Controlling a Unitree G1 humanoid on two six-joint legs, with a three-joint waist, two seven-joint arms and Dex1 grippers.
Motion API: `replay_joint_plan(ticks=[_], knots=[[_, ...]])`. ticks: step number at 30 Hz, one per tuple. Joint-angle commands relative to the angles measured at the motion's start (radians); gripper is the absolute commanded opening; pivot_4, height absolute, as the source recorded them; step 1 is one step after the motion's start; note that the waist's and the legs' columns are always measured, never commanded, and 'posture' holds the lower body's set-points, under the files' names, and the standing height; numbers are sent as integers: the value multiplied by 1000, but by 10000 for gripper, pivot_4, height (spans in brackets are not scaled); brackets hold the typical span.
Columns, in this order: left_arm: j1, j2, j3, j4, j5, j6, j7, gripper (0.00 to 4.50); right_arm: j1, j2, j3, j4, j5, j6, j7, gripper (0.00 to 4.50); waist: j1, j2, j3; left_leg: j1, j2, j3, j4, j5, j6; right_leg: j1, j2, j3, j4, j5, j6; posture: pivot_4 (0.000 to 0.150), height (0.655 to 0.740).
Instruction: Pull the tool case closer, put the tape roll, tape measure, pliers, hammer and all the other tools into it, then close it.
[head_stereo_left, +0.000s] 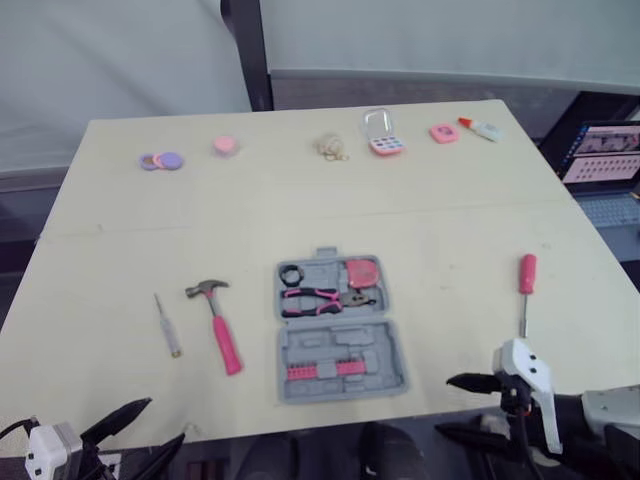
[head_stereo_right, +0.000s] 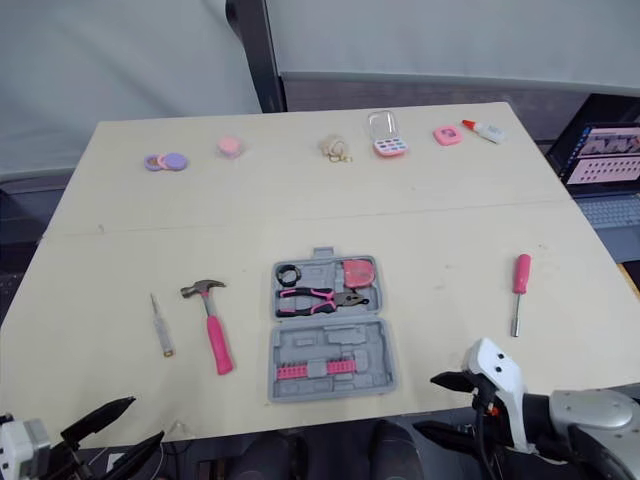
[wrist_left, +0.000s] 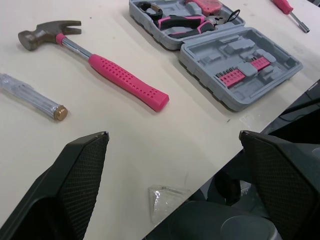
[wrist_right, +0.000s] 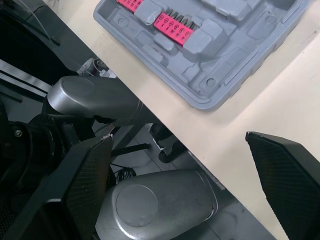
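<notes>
Left eye view is showing both grippers hanging just off the near edge of the table. The left gripper is holding its jaws wide apart with nothing between them. The right gripper is doing the same, just beside the case's near right corner.

The tool case is lying open near the table's front edge, between the two grippers. Its near half is carrying a strip of pink bits. Its far half is holding the pliers, with the tape roll and tape measure sitting behind them.

The hammer is lying just left of the case, head away from the robot. A clear-handled screwdriver is lying further left, and a pink screwdriver is resting well off to the right.

Along the far edge, purple discs, a pink puck, rubber bands, a clear-lidded box, a pink square and a glue bottle are sitting in a row.
</notes>
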Motion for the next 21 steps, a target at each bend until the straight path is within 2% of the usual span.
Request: replay_joint_plan(ticks=[1, 5, 8, 12, 15, 21], knots=[[23, -5, -12, 17, -10, -40, -8, 45000, 10, -4, 0, -6, 7, -20, 15, 44787, -1, 0, 0, 0, 0, 0, 0, 0, 0, 0, 0, 0, 0, 0, 0, 1500, 7400], [27, -11, -25, 20, -20, -30, 28, 45000, 14, -6, -2, -4, -5, -37, 14, 44787, -2, 0, 0, 0, 0, 0, 0, 0, 0, 0, 0, 0, 0, 0, 0, 1500, 7400], [34, -4, 13, -10, -105, 71, 101, 45000, 3, -18, -35, 2, -49, -101, 20, 44787, -2, 0, 0, 0, 0, 0, 0, 0, 0, 0, 0, 0, 0, 0, 0, 1500, 7400], [95, -23, 48, -178, -256, 278, 310, 45000, -15, -32, -123, -1, -39, -192, 89, 44787, -3, -1, 0, 0, 1, 0, 0, 0, 0, 1, 0, 1, 0, 0, 1, 1500, 7400], [125, -81, 49, -304, -322, 366, 511, 45000, -27, 57, -155, 11, -6, -290, 82, 44787, -1, -2, -1, 0, 1, 0, 0, -1, 1, 2, -1, 2, 0, 1, 1, 1500, 7400], [108, -151, 33, -399, -350, 429, 737, 45000, 2, 91, -123, 39, -61, -391, 108, 44787, -1, -5, -3, 0, 0, 1, 0, -1, 1, 3, -1, 4, 0, 0, 1, 1500, 7400]])
